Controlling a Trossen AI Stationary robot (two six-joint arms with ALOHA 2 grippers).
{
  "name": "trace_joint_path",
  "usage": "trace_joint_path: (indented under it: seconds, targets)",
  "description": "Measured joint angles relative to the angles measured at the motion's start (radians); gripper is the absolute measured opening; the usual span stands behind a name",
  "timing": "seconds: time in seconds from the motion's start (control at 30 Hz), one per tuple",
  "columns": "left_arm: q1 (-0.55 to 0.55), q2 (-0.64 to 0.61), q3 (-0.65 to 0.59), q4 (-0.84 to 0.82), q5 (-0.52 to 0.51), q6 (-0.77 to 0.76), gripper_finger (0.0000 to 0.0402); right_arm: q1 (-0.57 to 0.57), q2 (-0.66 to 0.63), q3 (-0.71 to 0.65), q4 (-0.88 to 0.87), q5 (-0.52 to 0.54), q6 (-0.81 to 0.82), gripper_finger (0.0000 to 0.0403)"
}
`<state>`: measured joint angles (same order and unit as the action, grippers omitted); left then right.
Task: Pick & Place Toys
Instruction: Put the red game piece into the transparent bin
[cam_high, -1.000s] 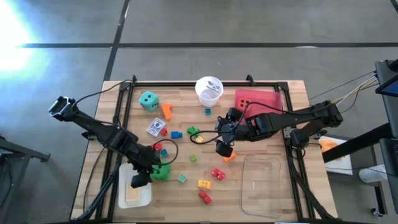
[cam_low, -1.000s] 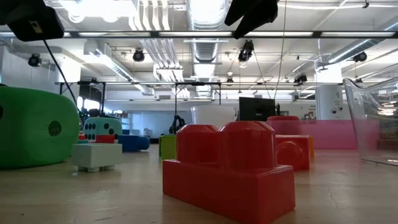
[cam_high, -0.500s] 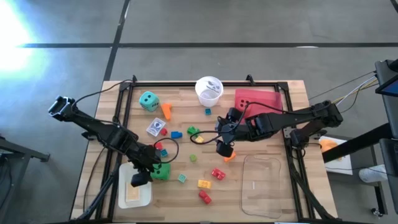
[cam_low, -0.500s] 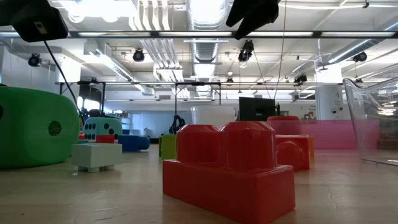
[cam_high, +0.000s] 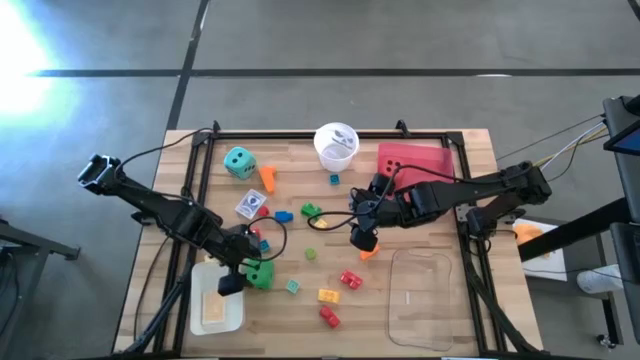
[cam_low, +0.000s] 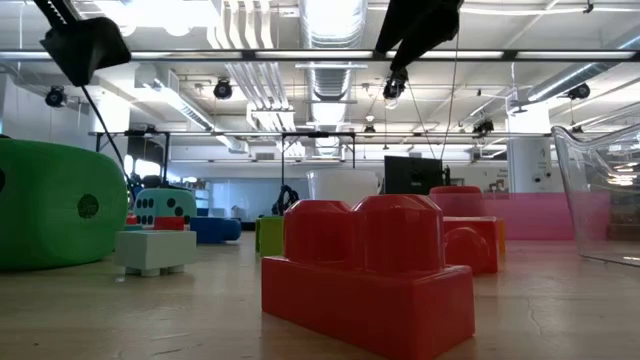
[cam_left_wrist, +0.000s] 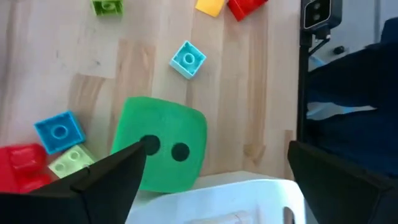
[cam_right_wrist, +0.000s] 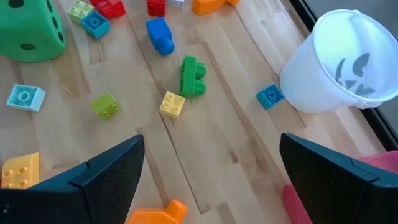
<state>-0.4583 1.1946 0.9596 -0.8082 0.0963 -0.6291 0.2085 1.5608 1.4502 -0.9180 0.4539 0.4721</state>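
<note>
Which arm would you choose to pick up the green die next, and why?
Left. Its gripper hangs with jaws open right by the green die, which is near the middle of its wrist view. The right gripper hovers mid-table over the orange brick, farther away.

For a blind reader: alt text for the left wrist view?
The left pincer stands open over a green die beside the white tray. Blue, teal, red and yellow bricks lie scattered on the wooden table.
</note>
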Motion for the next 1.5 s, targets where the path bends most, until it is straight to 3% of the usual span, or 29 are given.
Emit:
trace_joint_path:
  seconds: [0.23, 0.5, 0.7, 0.93, 1.03, 1.3, 1.5]
  targets:
    - [0.000, 0.000, 0.000, 0.000, -0.058, 0.057, 0.0380, 0.001, 0.000, 0.000, -0.024, 0.002, 0.001, 0.0367]
    - [0.000, 0.000, 0.000, -0.001, -0.098, 0.065, 0.0397, -0.001, -0.001, 0.000, -0.049, -0.002, 0.087, 0.0367]
    - [0.001, 0.000, 0.000, -0.005, -0.103, 0.023, 0.0388, -0.021, 0.004, 0.000, -0.051, -0.127, 0.191, 0.0367]
    - [0.129, 0.001, 0.000, -0.048, -0.108, -0.229, 0.0384, -0.038, 0.034, -0.001, -0.048, -0.166, 0.307, 0.0367]
    - [0.202, 0.001, -0.008, -0.113, -0.106, -0.262, 0.0384, -0.046, 0.037, -0.001, -0.052, -0.167, 0.336, 0.0367]
    - [0.246, 0.003, -0.150, -0.119, -0.095, -0.023, 0.0384, -0.049, 0.034, -0.001, -0.055, -0.167, 0.320, 0.0367]
    - [0.251, 0.003, -0.234, -0.117, -0.098, 0.035, 0.0384, -0.050, 0.033, -0.001, -0.055, -0.167, 0.314, 0.0367]
